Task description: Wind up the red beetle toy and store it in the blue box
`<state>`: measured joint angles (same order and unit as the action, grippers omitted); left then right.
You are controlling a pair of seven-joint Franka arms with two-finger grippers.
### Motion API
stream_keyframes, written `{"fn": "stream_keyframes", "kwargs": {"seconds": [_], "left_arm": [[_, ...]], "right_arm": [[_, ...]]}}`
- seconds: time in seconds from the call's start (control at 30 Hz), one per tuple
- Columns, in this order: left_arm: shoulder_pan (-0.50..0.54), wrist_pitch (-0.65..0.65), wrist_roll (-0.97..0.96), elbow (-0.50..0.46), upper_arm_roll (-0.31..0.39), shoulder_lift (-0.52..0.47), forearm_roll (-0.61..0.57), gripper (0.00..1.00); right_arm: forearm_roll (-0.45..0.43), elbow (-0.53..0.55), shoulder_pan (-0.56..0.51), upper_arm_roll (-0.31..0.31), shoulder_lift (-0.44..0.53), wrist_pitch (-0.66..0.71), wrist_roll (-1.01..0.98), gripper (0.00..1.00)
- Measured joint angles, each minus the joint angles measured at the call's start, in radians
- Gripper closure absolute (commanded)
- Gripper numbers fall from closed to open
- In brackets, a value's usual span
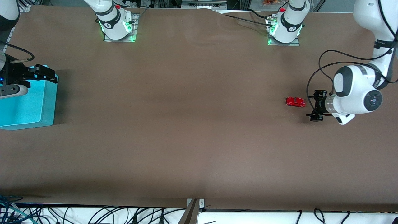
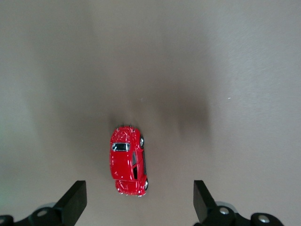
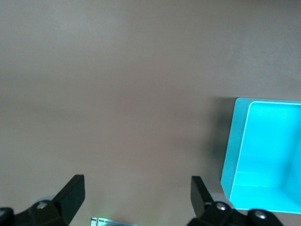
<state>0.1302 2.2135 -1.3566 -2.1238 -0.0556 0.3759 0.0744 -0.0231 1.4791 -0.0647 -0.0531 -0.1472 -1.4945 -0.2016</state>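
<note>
The brown table (image 1: 186, 124) is seen spread across the whole front view, with both arm bases standing along its upper edge.

The blue box (image 1: 46, 105) is found at the right arm's end of the table, resting on the surface with its open top upward. In the right wrist view the blue box (image 3: 263, 155) is shown with smooth inner walls and nothing visible inside the part that can be seen.

The right gripper (image 1: 40, 74) is held high above the table beside the blue box, on the side toward the table's middle. Its fingers (image 3: 73, 190) are spread wide apart and nothing is grasped between them.

The left gripper (image 1: 315, 104) is positioned low over the table at the left arm's end, just beside the red beetle toy. Its fingers (image 2: 75, 200) are likewise spread wide and released, with nothing held.

The red beetle toy (image 1: 295, 101) is seen standing on its wheels on the table, well apart from the blue box. In the left wrist view the red beetle toy (image 2: 127, 160) lies just ahead of the open fingertips, nearer one finger than the other, and is touched by neither.
</note>
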Motion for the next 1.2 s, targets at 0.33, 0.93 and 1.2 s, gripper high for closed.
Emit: {"fn": "stream_keyframes", "kwargs": {"seconds": [0.33, 0.93, 1.2], "left_arm": [[0.006, 0.024, -0.038, -0.037, 0.0, 0.005, 0.0, 0.0], [0.006, 0.061, -0.077, -0.081, -0.001, 0.013, 0.0, 1.0], [0.006, 0.062, -0.089, -0.08, -0.008, 0.009, 0.0, 1.0]], "right_arm": [[0.0, 0.0, 0.0, 0.0, 0.0, 0.0, 0.0, 0.0], [0.0, -0.001, 0.001, 0.0, 0.002, 0.0, 0.003, 0.0], [-0.002, -0.001, 0.001, 0.0, 0.002, 0.0, 0.004, 0.0]]}}
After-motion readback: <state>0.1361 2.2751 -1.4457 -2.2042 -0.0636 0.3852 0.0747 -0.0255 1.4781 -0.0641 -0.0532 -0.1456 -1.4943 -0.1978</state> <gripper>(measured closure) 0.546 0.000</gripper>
